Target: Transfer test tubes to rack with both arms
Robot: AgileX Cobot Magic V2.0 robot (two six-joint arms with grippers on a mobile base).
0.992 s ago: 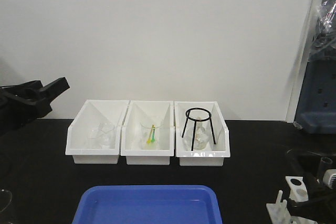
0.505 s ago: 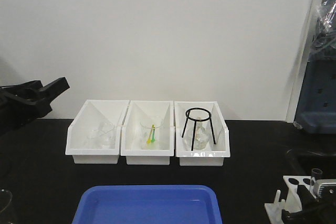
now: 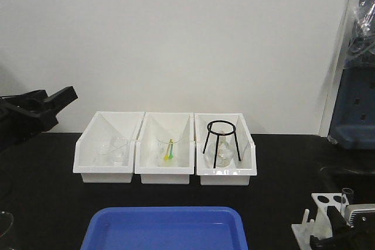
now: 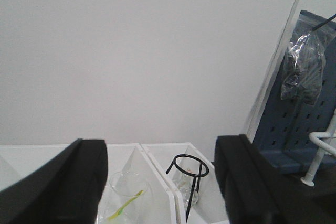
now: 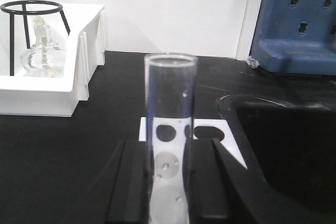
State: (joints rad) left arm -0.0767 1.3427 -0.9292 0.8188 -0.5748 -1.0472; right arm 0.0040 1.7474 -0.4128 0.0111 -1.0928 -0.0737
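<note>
A clear test tube (image 5: pixel 169 108) stands upright between the fingers (image 5: pixel 131 182) of my right gripper (image 5: pixel 169 174), which is shut on it. Its lower part is down in the white rack (image 5: pixel 210 134), whose top plate shows round holes. In the front view the tube's open top (image 3: pixel 347 193) pokes up above the rack (image 3: pixel 324 199) at the bottom right, with the right gripper (image 3: pixel 344 231) low at the frame edge. My left gripper (image 3: pixel 58 99) is raised at the far left. Its jaws (image 4: pixel 160 182) are wide apart and empty.
Three white bins (image 3: pixel 109 171) sit in a row at the back, holding beakers and a black ring stand (image 3: pixel 220 141). A blue tray (image 3: pixel 167 229) lies at the front middle. A dark recessed basin (image 5: pixel 294 145) is right of the rack, and a blue pegboard (image 3: pixel 354 109) stands beyond it.
My right gripper has sunk lower at the bottom right, uncovering the rack's top plate with the tube's top standing above it. The left arm has not moved.
</note>
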